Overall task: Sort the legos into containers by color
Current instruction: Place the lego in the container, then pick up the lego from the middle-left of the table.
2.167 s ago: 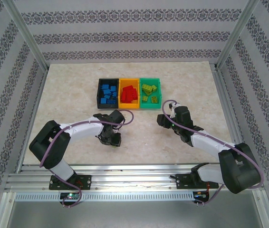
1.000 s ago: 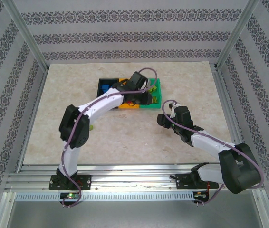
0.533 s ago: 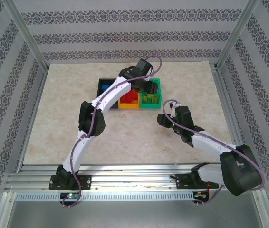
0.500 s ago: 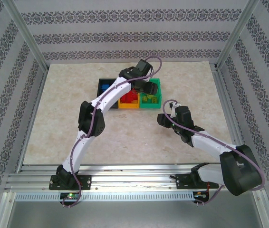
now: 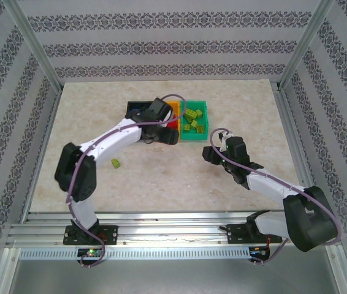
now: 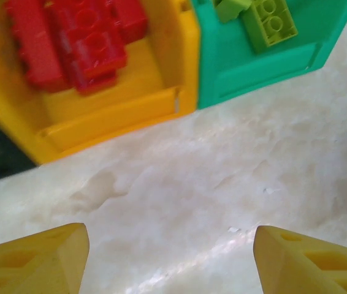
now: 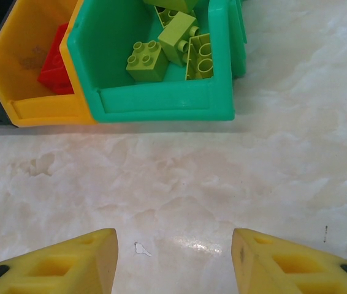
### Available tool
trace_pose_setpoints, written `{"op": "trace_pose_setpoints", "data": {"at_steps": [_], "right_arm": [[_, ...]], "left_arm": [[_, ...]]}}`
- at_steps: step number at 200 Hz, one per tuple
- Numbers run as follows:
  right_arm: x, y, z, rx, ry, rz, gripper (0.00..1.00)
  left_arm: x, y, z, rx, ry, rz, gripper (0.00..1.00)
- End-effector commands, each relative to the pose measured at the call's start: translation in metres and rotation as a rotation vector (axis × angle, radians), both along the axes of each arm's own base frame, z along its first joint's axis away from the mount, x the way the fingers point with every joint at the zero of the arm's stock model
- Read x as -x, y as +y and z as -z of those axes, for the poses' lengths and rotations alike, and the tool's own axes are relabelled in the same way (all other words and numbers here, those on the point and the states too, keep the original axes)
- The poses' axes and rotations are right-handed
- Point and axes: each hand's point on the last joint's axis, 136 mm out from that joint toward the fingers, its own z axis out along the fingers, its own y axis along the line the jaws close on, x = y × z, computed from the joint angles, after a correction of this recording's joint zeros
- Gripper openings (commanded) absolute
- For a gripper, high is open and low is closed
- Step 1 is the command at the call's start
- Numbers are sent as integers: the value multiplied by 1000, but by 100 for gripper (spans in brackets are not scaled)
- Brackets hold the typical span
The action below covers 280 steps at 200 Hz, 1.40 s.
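left jaws wide and empty, well above the surface [image 6: 179, 184] just before the orange bin [image 6: 112, 116] of red legos [image 6: 75, 37]. right jaws wide, empty too — facing the green bin [image 7: 161, 101] of yellow-green legos [image 7: 146, 64]. one stray yellow-green lego [image 5: 116, 163] lies on the surface, apart from the bins.

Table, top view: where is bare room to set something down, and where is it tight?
Bare table: left of the black bin, right of the green bin, and the far strip behind them. Crowded: in front of them, where the open left gripper and right gripper hang. One loose lego lies front-left.
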Motion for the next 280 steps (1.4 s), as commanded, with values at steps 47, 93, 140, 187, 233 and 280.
{"op": "trace_pose_setpoints", "data": {"at_steps": [47,93,140,187,233,280], "right_arm": [[-5,12,-4,-30,-4,-30,53],[-3,17,-4,3,-13,-48,53],[-4,18,-3,6,-8,-53,54],[-4,17,-3,9,-10,-50,54],[-3,17,-3,10,-9,-51,54],[-4,16,-3,14,-9,-47,54]], "left_arm": [[46,87,11,-65,-22,-173,70],[67,140,30,-168,5,-280,69],[76,175,56,-171,55,-379,69],[71,199,85,-206,129,-410,69],[59,193,107,-169,214,-399,66],[59,190,119,-145,248,-394,42]]}}
